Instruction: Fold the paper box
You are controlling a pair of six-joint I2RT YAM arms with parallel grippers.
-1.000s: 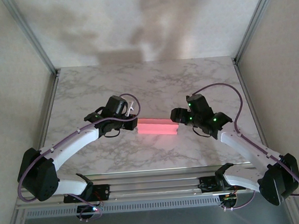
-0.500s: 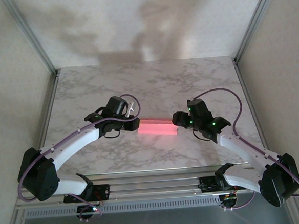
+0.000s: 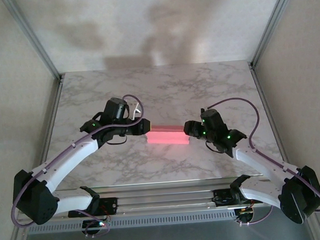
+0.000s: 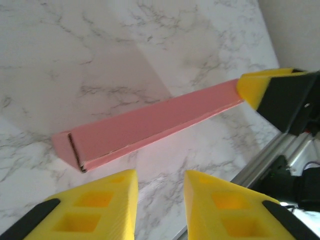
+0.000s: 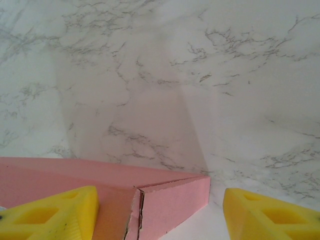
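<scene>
The box [image 3: 167, 136] lies mid-frame on the desk [image 3: 163, 92], one end toward each arm. The left pincer [image 4: 159, 182] hovers slightly parted and empty. The right pincer [image 5: 160, 196], wide open, straddles its end, likely to steady it.

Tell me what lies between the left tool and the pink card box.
Bare marble tabletop separates the left tool from the pink card box, in the left wrist view.

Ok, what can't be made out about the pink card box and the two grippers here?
- Right wrist view: the pink card box's near part, cut off by the bottom edge; whether the right gripper touches it.
- Left wrist view: the box's far end, hidden behind that gripper's yellow finger.
- Top view: the left gripper's fingertips, too small and dark.
</scene>
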